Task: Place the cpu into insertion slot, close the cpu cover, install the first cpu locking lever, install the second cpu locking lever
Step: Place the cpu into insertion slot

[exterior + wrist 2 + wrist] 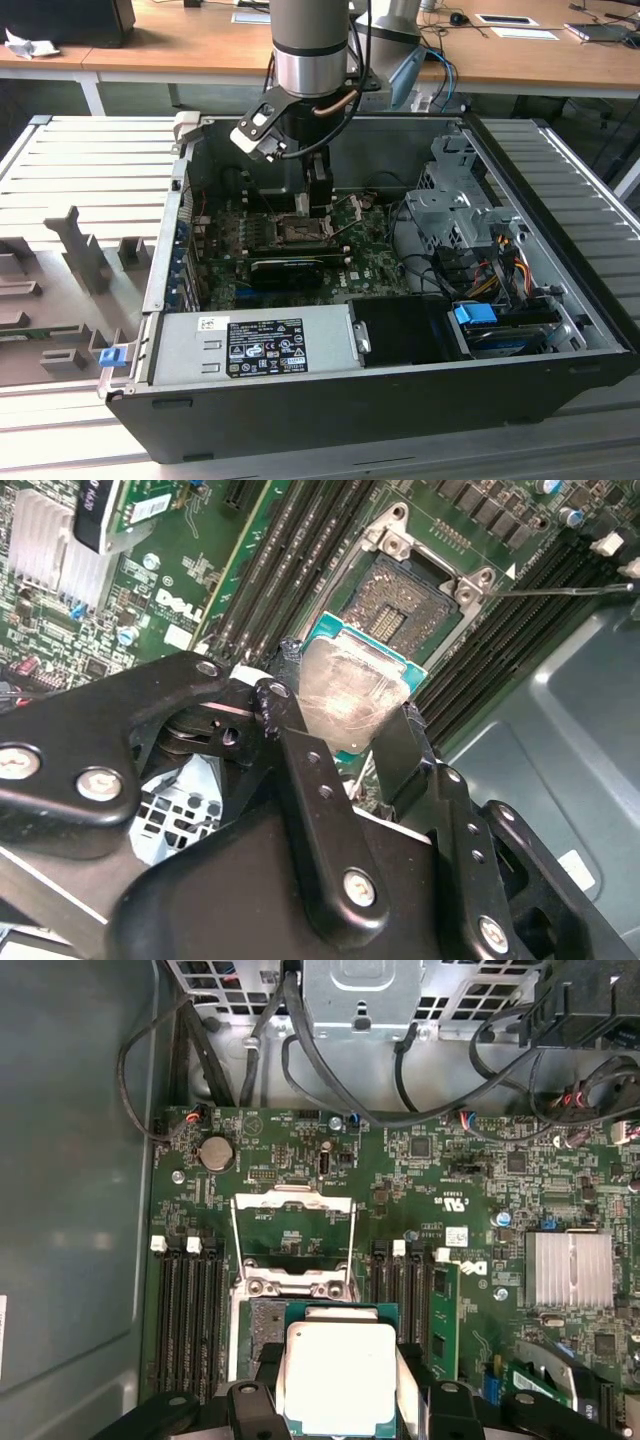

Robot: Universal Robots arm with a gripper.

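Evidently the cpu (350,695) is light, stiff and thin, and I judge its contact side fragile, so the bare side edges are the only safe hold. The fingers (300,770) are clamped there, on two opposite edges, metal face showing. It hangs unseated above the open insertion slot (395,610); in the exterior view the fingers sit at one o'clock of the slot, inside the computer case (400,410).
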